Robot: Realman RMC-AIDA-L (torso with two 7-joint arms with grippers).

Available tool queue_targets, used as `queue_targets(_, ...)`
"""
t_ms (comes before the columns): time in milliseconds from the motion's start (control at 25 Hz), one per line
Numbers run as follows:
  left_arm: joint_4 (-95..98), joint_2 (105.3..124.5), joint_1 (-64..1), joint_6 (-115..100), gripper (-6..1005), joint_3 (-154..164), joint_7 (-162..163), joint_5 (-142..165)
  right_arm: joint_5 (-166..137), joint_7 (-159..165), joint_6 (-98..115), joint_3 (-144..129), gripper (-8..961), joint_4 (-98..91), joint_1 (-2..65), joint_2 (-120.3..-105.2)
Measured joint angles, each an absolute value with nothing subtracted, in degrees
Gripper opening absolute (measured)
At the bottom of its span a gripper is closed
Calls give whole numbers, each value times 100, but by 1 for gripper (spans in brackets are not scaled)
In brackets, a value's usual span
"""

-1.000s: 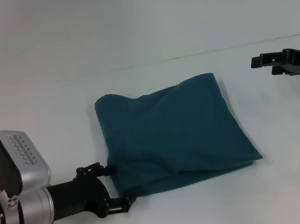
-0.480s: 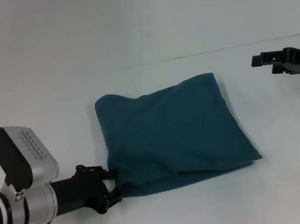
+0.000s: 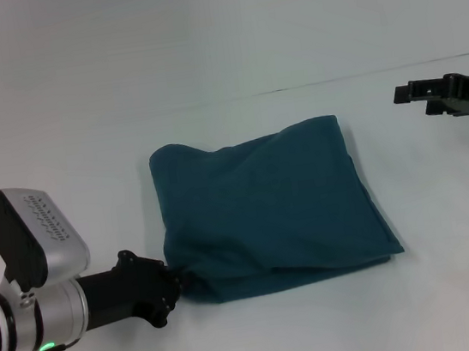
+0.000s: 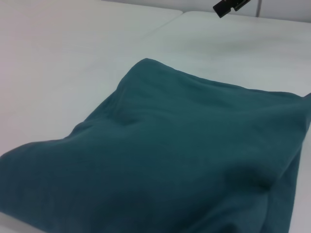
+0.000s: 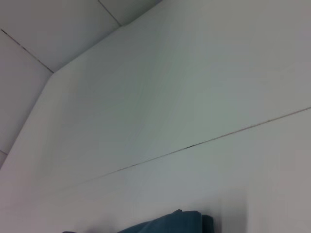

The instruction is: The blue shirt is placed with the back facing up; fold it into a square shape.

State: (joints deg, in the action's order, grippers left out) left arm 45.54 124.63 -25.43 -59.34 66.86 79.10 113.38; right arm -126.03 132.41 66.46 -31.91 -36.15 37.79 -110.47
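The white table (image 3: 226, 47) fills the head view, a thin dark seam running across its far part. On it, near the middle, lies the blue shirt (image 3: 269, 205), folded into a rough, puffy square with its plain side up and soft wrinkles across the top; the left wrist view shows it close, layers stacked at one edge. The left claw (image 3: 173, 283) sits low at the shirt's near left corner, its tip against the fabric; its fingers are nearly together. The right claw (image 3: 410, 93) hovers well apart at the far right, touching nothing, its fingers wide apart.
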Motion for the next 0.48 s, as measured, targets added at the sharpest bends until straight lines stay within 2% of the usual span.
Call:
queue_targets(280,4673,12450,-2549,-6215,23,6614,7942,11372,-12603,13207,6625,-3190,825,-3598,3780,-11047)
queue_targets(480,4866,12441,-2549,-6628,23,6472,7992,11370,-12602,13182,6589,-3198,825,-3580,3806,-11050)
